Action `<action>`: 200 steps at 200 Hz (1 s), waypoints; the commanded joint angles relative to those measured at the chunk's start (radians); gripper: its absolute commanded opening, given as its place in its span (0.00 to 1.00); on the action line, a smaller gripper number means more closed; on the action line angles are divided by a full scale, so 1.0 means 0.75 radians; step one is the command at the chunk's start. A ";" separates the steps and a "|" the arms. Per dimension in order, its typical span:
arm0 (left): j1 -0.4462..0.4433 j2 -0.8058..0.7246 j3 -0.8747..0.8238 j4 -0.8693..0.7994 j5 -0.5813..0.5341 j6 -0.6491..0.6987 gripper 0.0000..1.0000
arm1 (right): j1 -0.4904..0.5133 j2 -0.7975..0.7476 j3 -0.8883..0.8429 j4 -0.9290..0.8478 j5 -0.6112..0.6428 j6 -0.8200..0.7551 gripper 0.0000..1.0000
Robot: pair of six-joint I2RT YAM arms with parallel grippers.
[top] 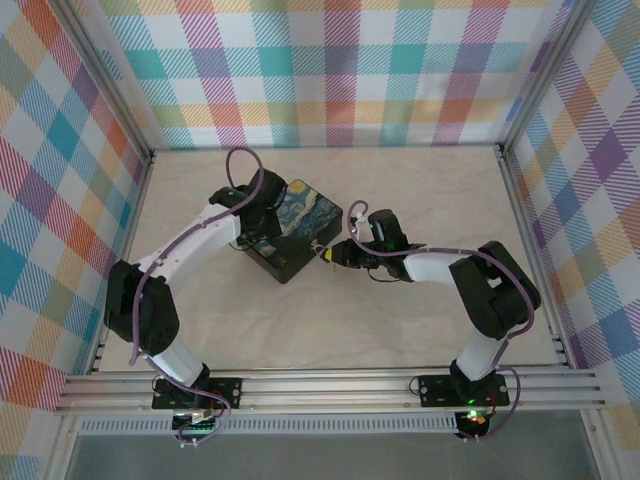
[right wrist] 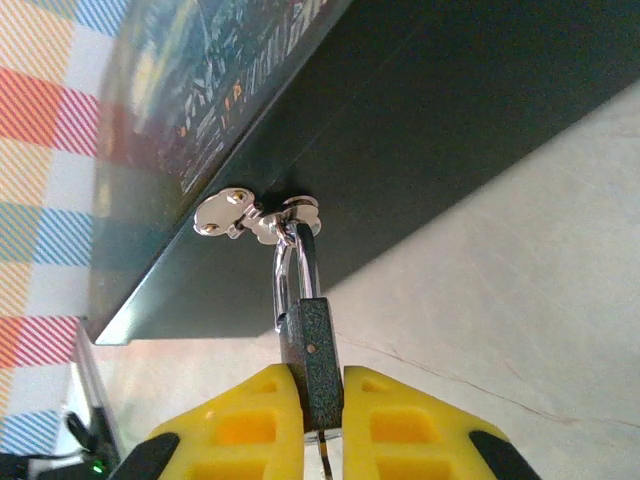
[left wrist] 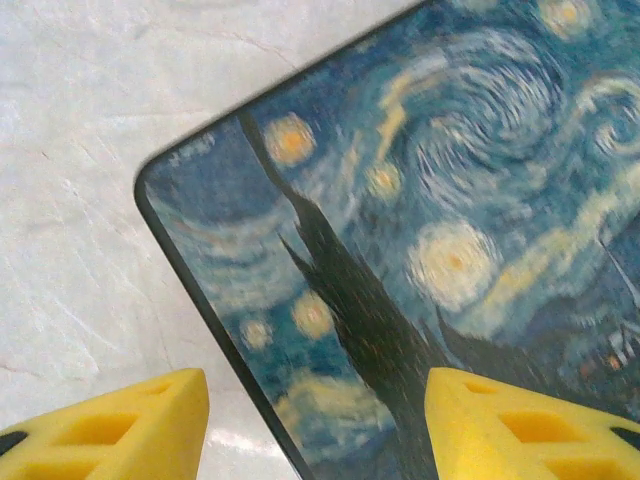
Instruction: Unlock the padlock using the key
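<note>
Padlock (right wrist: 312,350) hangs off the box's front side: we see its thin shackle looped through the small silver hasp (right wrist: 258,215) just under the lid edge, dark body hanging below it, roughly upright in the right wrist view. Right gripper (right wrist: 320,425) has its jaws closed narrow on the padlock body, one yellow pad pressed on each side. A thin grey metal strip (right wrist: 326,455) pokes out under the body between the pads; too small for us to identify. The black box (top: 295,232) with the starry-night lid sits mid-surface, turned diagonally, and in the top view we place the right gripper (top: 335,255) right at its lower-right side, where the padlock is. Left gripper (top: 262,205) sits at the box's far-left side. From the left wrist we see the left gripper (left wrist: 315,420) with jaws standing wide apart, nothing clamped between them: one yellow finger (left wrist: 120,425) over the pale marbled surface (left wrist: 90,200), the other over the painted lid (left wrist: 430,220), the lid's edge lying between them. Whether the fingers touch the box, we cannot tell. Plaid walls (top: 350,70) surround the workspace.
</note>
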State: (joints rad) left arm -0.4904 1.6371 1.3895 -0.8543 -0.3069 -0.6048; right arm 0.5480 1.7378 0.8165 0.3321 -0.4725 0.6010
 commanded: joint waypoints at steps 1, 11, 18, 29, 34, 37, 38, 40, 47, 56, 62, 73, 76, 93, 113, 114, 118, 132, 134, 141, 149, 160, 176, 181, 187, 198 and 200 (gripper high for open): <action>-0.013 0.025 -0.044 0.119 -0.135 0.060 0.58 | -0.011 0.029 0.018 -0.041 -0.011 -0.214 0.14; -0.013 0.042 -0.054 0.139 -0.137 0.055 0.58 | -0.011 0.041 0.021 -0.066 0.012 -0.257 0.16; -0.013 0.053 -0.060 0.153 -0.136 0.056 0.58 | -0.012 0.050 0.025 -0.084 0.024 -0.292 0.17; -0.014 0.071 -0.070 0.176 -0.138 0.055 0.58 | -0.011 0.063 0.022 -0.097 0.049 -0.338 0.18; -0.014 0.079 -0.074 0.181 -0.141 0.055 0.58 | -0.011 0.071 0.020 -0.101 0.060 -0.359 0.19; -0.015 0.085 -0.075 0.183 -0.144 0.055 0.58 | -0.011 0.075 0.020 -0.105 0.067 -0.371 0.19; -0.015 0.088 -0.075 0.184 -0.145 0.055 0.58 | -0.011 0.076 0.020 -0.108 0.073 -0.380 0.20; -0.016 0.093 -0.075 0.183 -0.148 0.054 0.57 | -0.011 0.077 0.021 -0.113 0.077 -0.386 0.20; -0.017 0.106 -0.075 0.182 -0.156 0.054 0.57 | -0.011 0.082 0.020 -0.120 0.087 -0.406 0.21; -0.017 0.120 -0.076 0.183 -0.153 0.050 0.57 | -0.011 0.081 0.012 -0.120 0.103 -0.428 0.24; -0.017 0.126 -0.082 0.189 -0.151 0.052 0.57 | -0.012 0.078 0.009 -0.121 0.117 -0.439 0.26; -0.017 0.135 -0.087 0.196 -0.147 0.051 0.57 | -0.012 0.061 -0.001 -0.120 0.136 -0.461 0.33; -0.017 0.137 -0.087 0.196 -0.148 0.050 0.57 | -0.013 0.058 -0.004 -0.121 0.145 -0.469 0.34; -0.017 0.154 -0.087 0.196 -0.143 0.048 0.57 | -0.013 0.013 -0.009 -0.147 0.192 -0.520 0.38; -0.017 0.167 -0.087 0.201 -0.122 0.040 0.57 | -0.010 -0.054 -0.026 -0.168 0.235 -0.616 0.40; -0.017 0.166 -0.088 0.201 -0.120 0.041 0.57 | -0.009 -0.058 -0.030 -0.167 0.238 -0.622 0.40; -0.017 0.169 -0.088 0.202 -0.117 0.038 0.57 | -0.008 -0.072 -0.043 -0.152 0.248 -0.646 0.41; -0.017 0.175 -0.083 0.201 -0.109 0.039 0.57 | 0.007 -0.132 -0.104 -0.102 0.316 -0.736 0.43; -0.017 0.177 -0.082 0.201 -0.108 0.039 0.57 | 0.012 -0.139 -0.112 -0.095 0.329 -0.748 0.43; -0.017 0.182 -0.076 0.196 -0.108 0.039 0.57 | 0.029 -0.161 -0.137 -0.074 0.373 -0.798 0.45; -0.017 0.187 -0.073 0.187 -0.109 0.043 0.57 | 0.054 -0.185 -0.164 -0.044 0.432 -0.846 0.50; -0.017 0.187 -0.073 0.184 -0.109 0.042 0.57 | 0.098 -0.198 -0.193 0.003 0.511 -0.920 0.72; -0.017 0.187 -0.077 0.184 -0.107 0.043 0.57 | 0.154 -0.185 -0.207 0.057 0.598 -1.030 0.75; -0.017 0.189 -0.079 0.185 -0.106 0.042 0.57 | 0.181 -0.164 -0.200 0.072 0.639 -1.059 0.76; -0.017 0.188 -0.079 0.186 -0.103 0.040 0.57 | 0.205 -0.148 -0.192 0.081 0.668 -1.084 0.76; -0.017 0.191 -0.083 0.186 -0.101 0.035 0.57 | 0.238 -0.108 -0.177 0.115 0.728 -1.105 0.75; -0.017 0.191 -0.083 0.186 -0.101 0.032 0.57 | 0.238 -0.100 -0.171 0.115 0.733 -1.102 0.75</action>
State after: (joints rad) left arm -0.4961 1.7550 1.3308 -0.7174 -0.3862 -0.5789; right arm 0.6785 1.6112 0.6754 0.3264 -0.0650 -0.0933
